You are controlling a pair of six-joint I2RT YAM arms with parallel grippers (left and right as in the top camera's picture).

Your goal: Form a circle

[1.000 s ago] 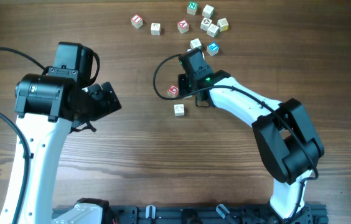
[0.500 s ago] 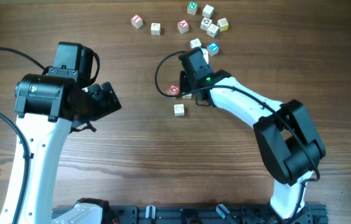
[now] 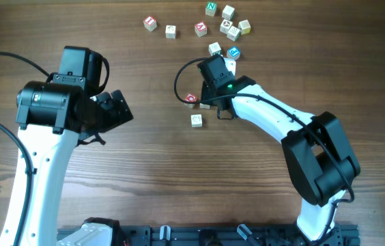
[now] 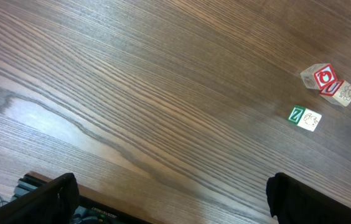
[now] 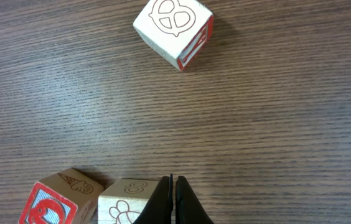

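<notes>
Beside the cube cluster (image 3: 191, 100), right fingers (image 5: 182, 202) pressed together, left fingers (image 4: 45, 196) spread over wood tabletop (image 4: 132, 93), well apart.

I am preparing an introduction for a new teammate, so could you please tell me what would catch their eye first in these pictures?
The right arm reaches to mid-table, with the right gripper, jaws shut, close against a pale cube that sits beside a red-faced cube. A loose scatter of lettered cubes lies near the table's far edge.
</notes>
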